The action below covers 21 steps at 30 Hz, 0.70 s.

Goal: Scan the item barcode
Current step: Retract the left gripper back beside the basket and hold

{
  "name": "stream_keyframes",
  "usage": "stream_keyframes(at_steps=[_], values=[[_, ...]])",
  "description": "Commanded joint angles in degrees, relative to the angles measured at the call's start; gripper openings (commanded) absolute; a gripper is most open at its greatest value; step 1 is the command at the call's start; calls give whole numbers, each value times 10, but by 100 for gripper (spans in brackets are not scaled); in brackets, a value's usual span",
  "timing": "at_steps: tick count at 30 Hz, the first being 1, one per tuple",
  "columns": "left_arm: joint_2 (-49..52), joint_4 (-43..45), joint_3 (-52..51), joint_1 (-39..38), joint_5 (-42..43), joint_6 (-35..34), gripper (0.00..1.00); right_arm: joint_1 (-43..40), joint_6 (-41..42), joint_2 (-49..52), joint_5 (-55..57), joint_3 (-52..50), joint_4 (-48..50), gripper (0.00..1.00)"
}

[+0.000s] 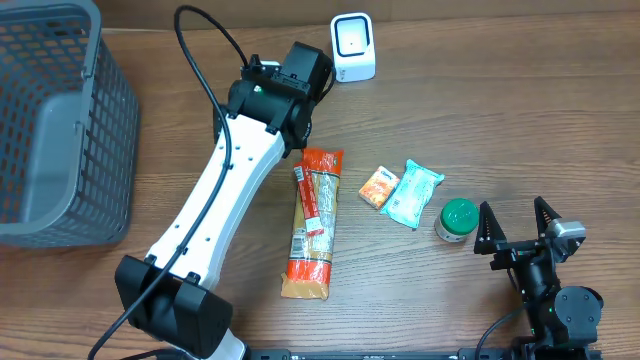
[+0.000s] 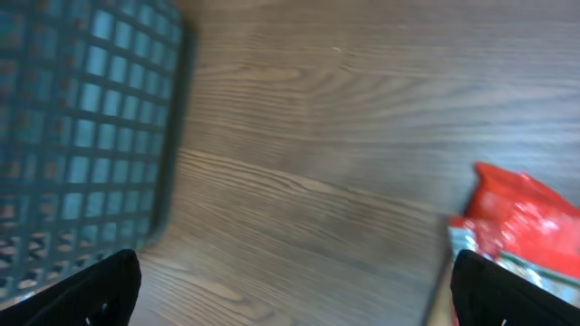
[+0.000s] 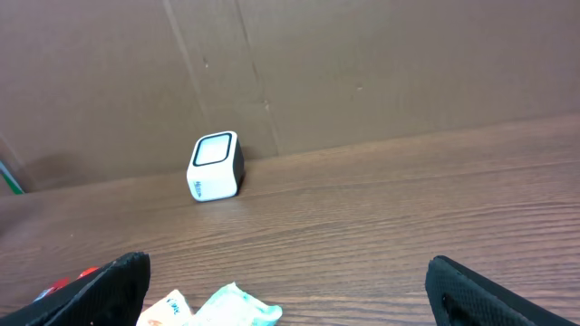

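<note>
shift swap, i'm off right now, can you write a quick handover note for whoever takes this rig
Left gripper: open, empty, hovering by the top end of the long red packet.
Right gripper: open, empty, near the green-lidded jar.
Scanner stands at the far edge; small orange packet and teal pouch lie between packet and jar.
Done: nothing visibly scanned; no item is held.
To do: pick an item, show its barcode to the scanner.

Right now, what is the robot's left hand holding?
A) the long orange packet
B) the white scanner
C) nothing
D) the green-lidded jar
C: the left gripper is open over the table, and the long orange packet lies off to its side, not between its fingers.
</note>
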Motion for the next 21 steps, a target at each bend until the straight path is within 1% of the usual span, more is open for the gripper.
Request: stream_keyframes(at_steps=[1, 5, 11, 12, 16, 21], values=[[-4, 8, 8, 32, -43, -4, 100, -3, 2, -4, -2, -6, 3, 100], [-4, 13, 8, 78, -12, -3, 100, -3, 2, -5, -2, -6, 3, 100], [-4, 11, 7, 154, -5, -2, 100, -3, 2, -4, -2, -6, 3, 100], [-4, 11, 7, 172, 11, -2, 100, -3, 2, -4, -2, -6, 3, 100], [-4, 11, 7, 198, 47, -2, 100, -3, 2, -4, -2, -6, 3, 100], [-4, 11, 7, 203, 75, -2, 100, -3, 2, -4, -2, -6, 3, 100]])
